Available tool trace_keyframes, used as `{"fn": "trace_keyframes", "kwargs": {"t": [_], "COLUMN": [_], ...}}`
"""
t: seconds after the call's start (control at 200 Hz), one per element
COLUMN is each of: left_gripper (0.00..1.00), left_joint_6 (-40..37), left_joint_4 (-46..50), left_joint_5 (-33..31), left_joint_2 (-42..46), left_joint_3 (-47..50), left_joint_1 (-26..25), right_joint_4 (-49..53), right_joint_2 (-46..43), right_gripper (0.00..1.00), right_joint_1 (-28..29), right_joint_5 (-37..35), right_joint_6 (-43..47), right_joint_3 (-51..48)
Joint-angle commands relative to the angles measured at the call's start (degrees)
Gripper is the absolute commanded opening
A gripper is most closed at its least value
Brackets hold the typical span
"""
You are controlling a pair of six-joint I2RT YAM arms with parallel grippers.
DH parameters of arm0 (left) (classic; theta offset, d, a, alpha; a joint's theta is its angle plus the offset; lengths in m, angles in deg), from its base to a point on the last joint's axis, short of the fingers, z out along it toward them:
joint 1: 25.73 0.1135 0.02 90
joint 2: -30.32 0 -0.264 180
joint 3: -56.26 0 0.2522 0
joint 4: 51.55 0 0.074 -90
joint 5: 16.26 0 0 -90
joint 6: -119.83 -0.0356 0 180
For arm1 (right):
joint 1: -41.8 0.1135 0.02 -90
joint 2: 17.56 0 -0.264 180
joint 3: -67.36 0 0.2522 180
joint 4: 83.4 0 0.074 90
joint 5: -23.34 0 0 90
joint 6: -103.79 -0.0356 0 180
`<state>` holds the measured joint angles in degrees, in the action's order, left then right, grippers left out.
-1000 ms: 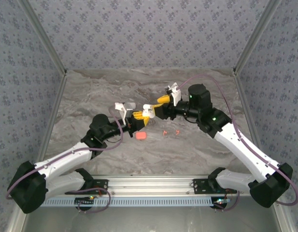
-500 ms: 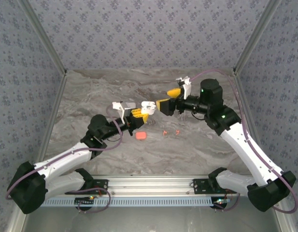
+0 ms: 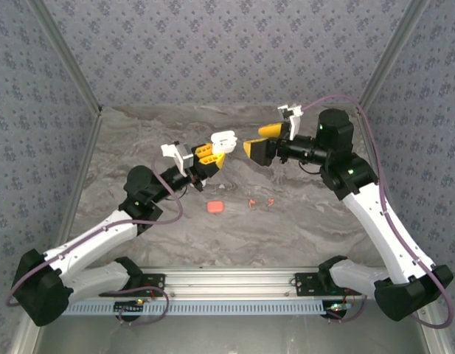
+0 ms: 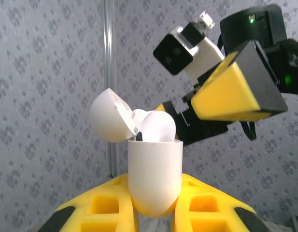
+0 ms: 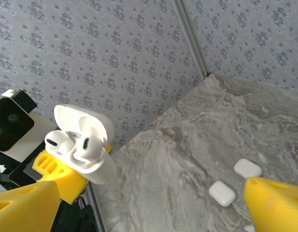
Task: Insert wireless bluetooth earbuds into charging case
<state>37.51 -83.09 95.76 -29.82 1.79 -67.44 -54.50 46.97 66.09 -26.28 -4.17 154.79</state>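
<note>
Centre-left of the top view: left gripper (image 3: pixel 212 153) clamped on an open white charging case (image 3: pixel 224 140), lid flipped back, two white earbuds (image 5: pixel 89 144) seated inside. Lower centre, on the marble table (image 3: pixel 139 140): coral case (image 3: pixel 215 207), then two coral earbuds (image 3: pixel 251 202). Centre-right: right gripper (image 3: pixel 252 140), jaws spread, empty, near the white case without touching.

Holds the charging case (image 4: pixel 154 179) upright between the left gripper's (image 3: pixel 209 153) fingers (image 4: pixel 100 205), raised above the table (image 3: pixel 139 147), lid swung back and two earbuds (image 5: pixel 89 142) seated side by side in it. Faces the right gripper (image 3: pixel 253 140) just to the right, close but apart. Has a closed case (image 3: pixel 215 207) on the table below, toward the near edge, two loose earbuds (image 3: pixel 251 201) to its right.
</note>
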Motion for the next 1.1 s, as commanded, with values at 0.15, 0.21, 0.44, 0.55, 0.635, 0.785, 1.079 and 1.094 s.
{"fn": "trace_keyframes", "kwargs": {"t": [0.15, 0.21, 0.44, 0.55, 0.635, 0.785, 1.079, 1.094], "left_gripper": [0.0, 0.0, 0.0, 0.0, 0.0, 0.0, 0.0, 0.0], "left_joint_6": [-2.95, -2.57, -2.03, -1.95, -1.86, -2.03, -2.1, -2.11], "left_joint_4": [-6.04, -6.62, -6.99, -7.0, -6.91, -6.69, -6.47, -6.45], "left_joint_5": [2.04, 2.32, 2.68, 2.99, 3.03, 3.03, 2.25, 2.13], "left_joint_2": [-2.3, -2.69, -2.87, -2.96, -2.94, -2.97, -2.97, -2.94], "left_joint_3": [-4.92, -5.23, -5.29, -5.33, -5.35, -5.25, -4.99, -4.93], "left_joint_1": [-0.38, -0.34, -0.34, -0.39, -0.37, -0.39, -0.33, -0.38], "right_joint_4": [-4.23, -4.33, -4.11, -4.15, -4.74, -4.69, -4.48, -4.51], "right_joint_2": [0.57, 0.83, 1.91, 2.74, 3.56, 4.37, 3.96, 3.89], "right_gripper": [1.0, 1.0, 1.0, 1.0, 1.0, 1.0, 1.0, 1.0], "right_joint_1": [0.86, 0.86, 0.89, 0.9, 1.08, 1.51, 1.59, 1.57], "right_joint_5": [0.99, 0.63, -1.12, -1.78, -1.25, -0.83, -0.94, -0.92], "right_joint_6": [-3.23, -3.59, -4.15, -4.81, -5.42, -5.26, -4.9, -4.98], "right_joint_3": [4.44, 4.99, 5.68, 6.0, 6.31, 6.84, 6.75, 6.65]}}
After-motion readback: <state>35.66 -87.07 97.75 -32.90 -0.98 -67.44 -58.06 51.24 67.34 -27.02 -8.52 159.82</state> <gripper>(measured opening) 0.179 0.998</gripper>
